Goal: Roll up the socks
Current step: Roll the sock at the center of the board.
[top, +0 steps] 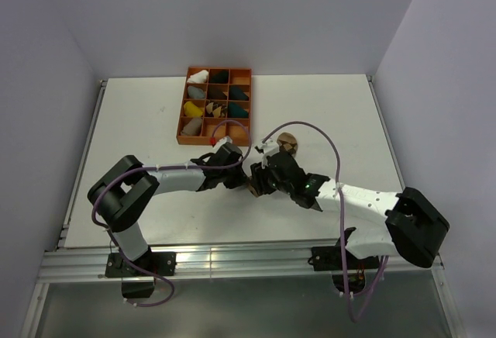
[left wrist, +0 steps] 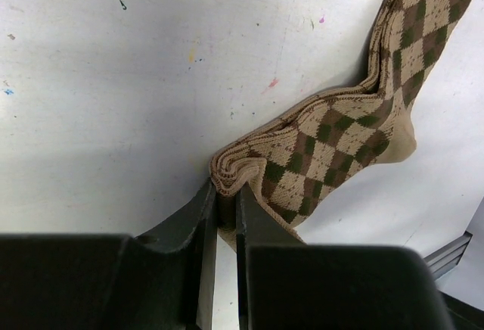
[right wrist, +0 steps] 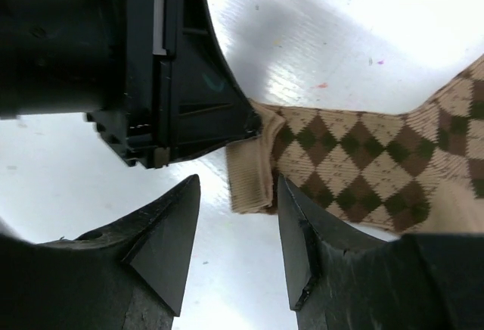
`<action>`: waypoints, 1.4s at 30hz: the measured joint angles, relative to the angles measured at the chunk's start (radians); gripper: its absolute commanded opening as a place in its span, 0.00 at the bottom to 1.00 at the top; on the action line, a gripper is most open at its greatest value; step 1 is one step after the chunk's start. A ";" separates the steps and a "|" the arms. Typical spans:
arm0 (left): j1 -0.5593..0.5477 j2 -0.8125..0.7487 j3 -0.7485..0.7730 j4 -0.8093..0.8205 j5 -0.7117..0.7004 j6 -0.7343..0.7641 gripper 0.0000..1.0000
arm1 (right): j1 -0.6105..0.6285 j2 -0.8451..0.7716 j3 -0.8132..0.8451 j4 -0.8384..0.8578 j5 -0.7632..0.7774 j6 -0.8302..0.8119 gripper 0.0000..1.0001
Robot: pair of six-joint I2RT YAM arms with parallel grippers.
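left tool (left wrist: pixel 227 197) pinches socks (left wrist: pixel 340 133) cuff | right tool (right wrist: pixel 238 186) agape (wrist views only)

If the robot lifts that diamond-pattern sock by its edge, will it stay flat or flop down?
Probably flop: the argyle sock is soft knit and bunches into folds where the left gripper pinches it. It is likely light, since it looks like thin cloth. It probably won't slip out easily, because the knit looks textured rather than smooth.
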 measured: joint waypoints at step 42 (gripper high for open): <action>0.022 0.008 0.033 -0.075 -0.005 -0.010 0.00 | 0.184 0.265 0.023 0.064 0.256 -0.041 0.48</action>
